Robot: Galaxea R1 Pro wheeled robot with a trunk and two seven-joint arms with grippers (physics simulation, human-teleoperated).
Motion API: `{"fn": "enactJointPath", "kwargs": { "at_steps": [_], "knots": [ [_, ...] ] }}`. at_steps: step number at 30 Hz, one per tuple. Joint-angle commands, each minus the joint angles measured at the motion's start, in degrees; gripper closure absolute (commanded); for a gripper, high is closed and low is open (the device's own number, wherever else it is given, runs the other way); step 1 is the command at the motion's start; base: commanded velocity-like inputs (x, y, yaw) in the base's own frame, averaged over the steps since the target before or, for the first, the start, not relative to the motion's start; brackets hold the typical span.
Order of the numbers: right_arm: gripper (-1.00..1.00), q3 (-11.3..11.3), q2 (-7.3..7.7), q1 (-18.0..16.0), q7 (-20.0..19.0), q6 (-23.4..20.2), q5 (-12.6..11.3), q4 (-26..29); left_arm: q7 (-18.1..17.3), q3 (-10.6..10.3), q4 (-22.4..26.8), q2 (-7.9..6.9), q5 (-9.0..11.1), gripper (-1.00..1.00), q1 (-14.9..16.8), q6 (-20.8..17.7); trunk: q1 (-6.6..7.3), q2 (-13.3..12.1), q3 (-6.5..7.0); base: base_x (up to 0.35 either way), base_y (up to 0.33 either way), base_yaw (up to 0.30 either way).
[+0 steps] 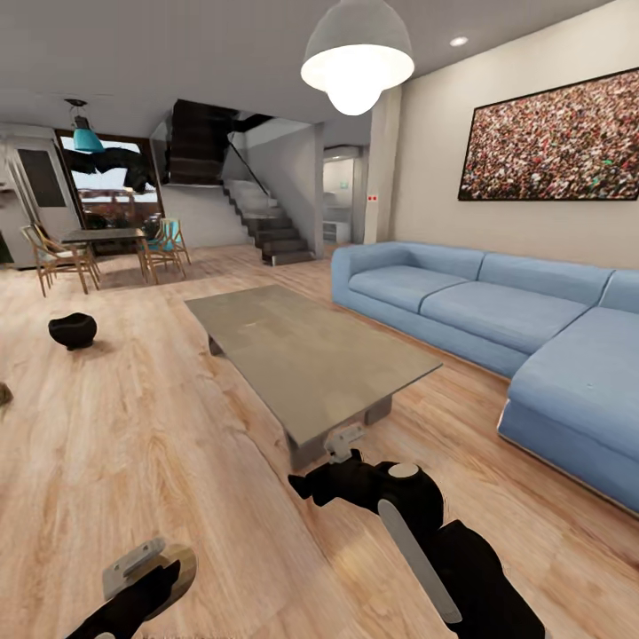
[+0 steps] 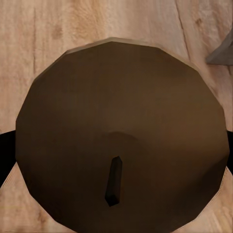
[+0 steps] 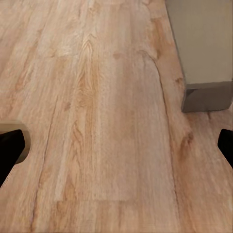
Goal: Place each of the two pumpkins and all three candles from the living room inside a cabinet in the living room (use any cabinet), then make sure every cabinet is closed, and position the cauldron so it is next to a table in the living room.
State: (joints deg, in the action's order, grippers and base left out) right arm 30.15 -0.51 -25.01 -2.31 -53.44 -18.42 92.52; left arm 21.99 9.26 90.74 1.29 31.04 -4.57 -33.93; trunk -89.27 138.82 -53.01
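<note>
Left pincer [image 1: 146, 568]: fingers black, either side of brown round object with short wick [image 2: 114, 182], likely candle [image 2: 121, 136]; object fills gap, held between fingers. Right pincer [image 1: 342, 444]: spread wide, nothing between fingers, above wood floor [image 3: 97, 121], low surface [image 1: 306, 355] corner just ahead. Cauldron [image 1: 72, 330]: black, on floor, well ahead-left of left pincer. Blue sofa [image 1: 497, 311] beyond surface.
</note>
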Motion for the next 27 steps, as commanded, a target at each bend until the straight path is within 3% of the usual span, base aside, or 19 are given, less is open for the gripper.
{"fn": "enactJointPath", "kwargs": {
  "at_steps": [1, 7, 15, 27],
  "knots": [
    [-1.0, 0.0, -0.01, 0.0, -0.2, -0.3, 0.2, 0.0, 0.4, 0.1, 0.1, 0.03, 0.6, 1.0, 0.0, -0.1, 0.23, -0.4, 0.14, 0.0, 0.0, 0.288],
    [-1.0, 0.0, -0.01, 0.0, -0.2, -0.3, 0.2, 0.0, 0.4, 0.1, 0.1, 0.03, 0.5, 1.0, 0.0, -0.1, 1.55, -2.8, 1.21, 0.0, 0.0, 0.288],
    [-1.0, 0.0, -0.01, 0.0, -0.2, -0.3, 0.2, 0.0, 0.4, 0.0, -0.3, -0.2, 0.4, 1.0, 0.0, 0.5, 1.55, -2.8, 1.21, 0.0, 0.005, 0.288],
    [-1.0, 0.0, -0.02, -0.1, -0.2, -0.4, 0.2, 0.0, 0.1, 0.0, -0.3, -0.46, 0.6, 1.0, -0.2, 1.9, 1.55, -2.8, 1.21, 0.063, 0.243, 0.274]
  ]
}}
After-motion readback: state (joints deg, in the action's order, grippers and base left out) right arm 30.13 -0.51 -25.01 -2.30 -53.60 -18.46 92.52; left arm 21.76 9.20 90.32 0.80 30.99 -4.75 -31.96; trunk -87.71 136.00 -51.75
